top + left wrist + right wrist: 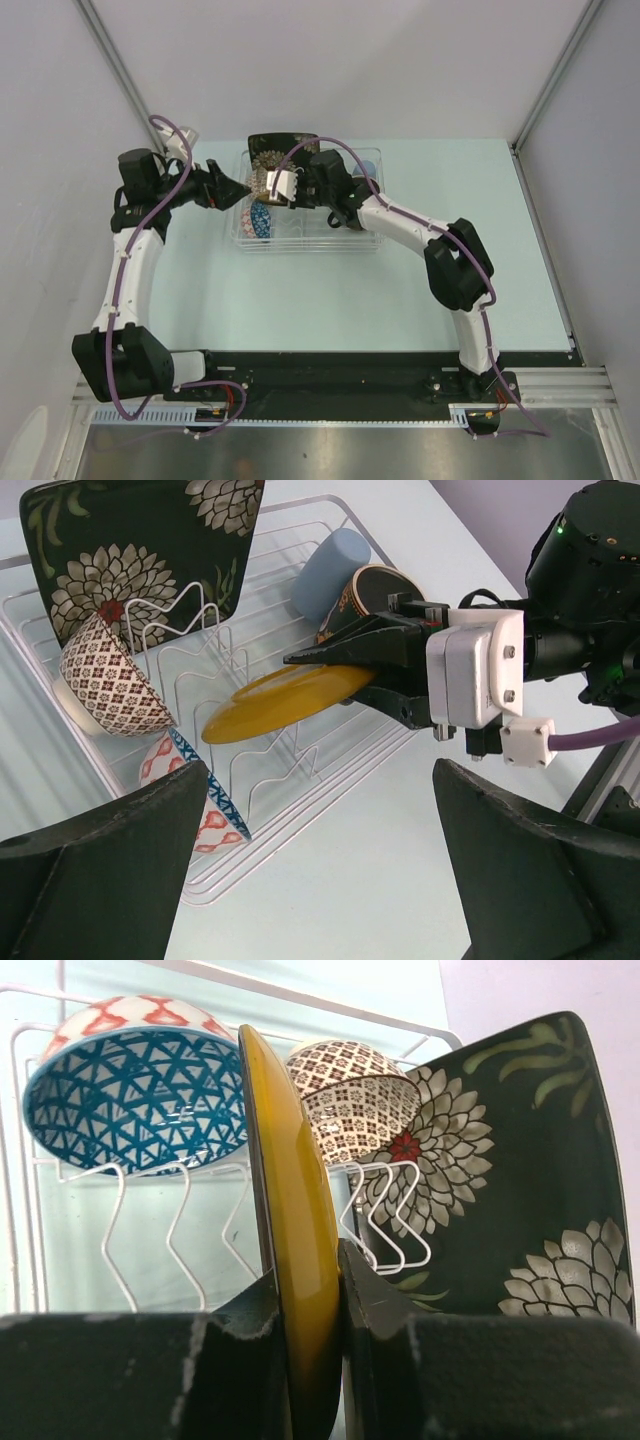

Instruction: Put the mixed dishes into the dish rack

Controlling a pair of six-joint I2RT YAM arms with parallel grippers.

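So the clear dish rack [305,243] sits at the far middle of the table. The black square floral plate [130,550] stands at its far left end, and the beige lattice bowl [105,680] is just beside it. The right gripper [305,1270] is clamped tight on the yellow saucer's [280,700] rim, holding it on edge over the middle dividers. Can't tell if it touches the wires. The small blue bowl [130,1100] is at the near left. The dark mug [375,585] and pale blue cup [330,570] are at the far right. The left gripper [320,770] is spread wide, holding nothing, by the rack's left end.
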